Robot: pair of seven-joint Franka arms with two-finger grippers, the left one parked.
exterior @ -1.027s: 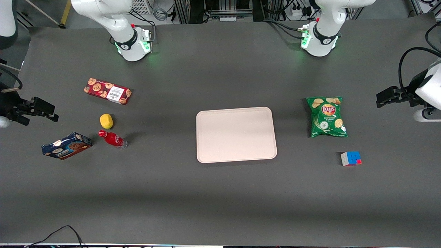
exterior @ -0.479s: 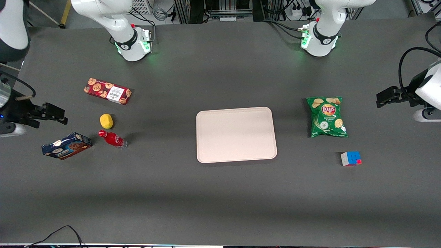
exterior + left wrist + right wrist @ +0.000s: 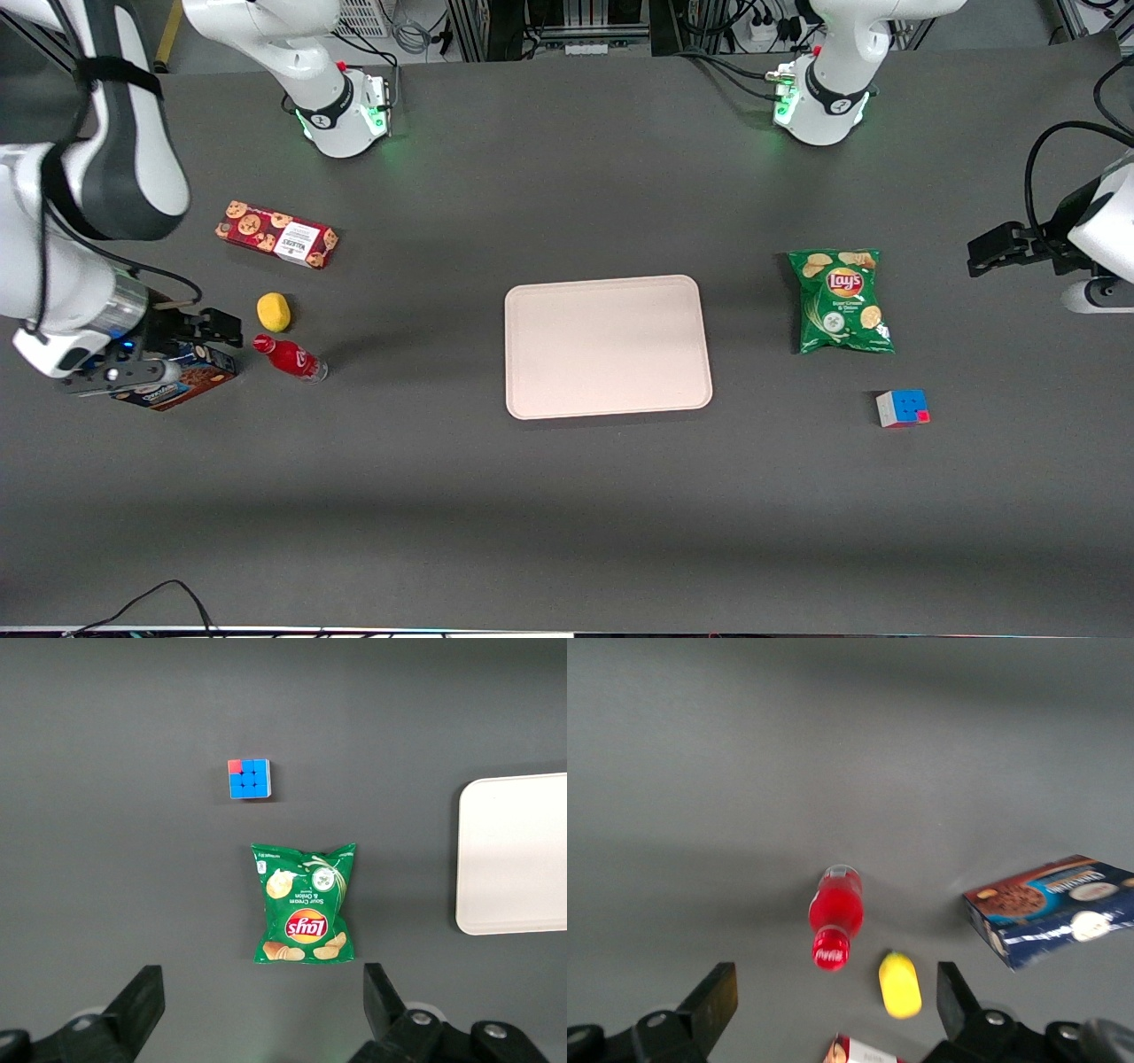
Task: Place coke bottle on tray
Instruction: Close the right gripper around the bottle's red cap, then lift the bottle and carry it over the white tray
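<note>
Jaws spread, the gripper (image 3: 833, 1014) hovers above the blue box (image 3: 177, 379). Only the front view shows the tray (image 3: 608, 346). The red-capped coke bottle (image 3: 290, 356) lies untouched.

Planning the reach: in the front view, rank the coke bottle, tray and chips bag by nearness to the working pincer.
1. Coke bottle, beside the pincer, which hovers open over the blue box.
2. Tray, mid-table.
3. Chips bag, toward the parked arm's end.

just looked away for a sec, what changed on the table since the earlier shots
Only the gripper moved: it swung in from the working arm's table edge, now open above the blue cookie box, beside the coke bottle. Nothing grasped. Bottle, lemon, tray unmoved.
</note>
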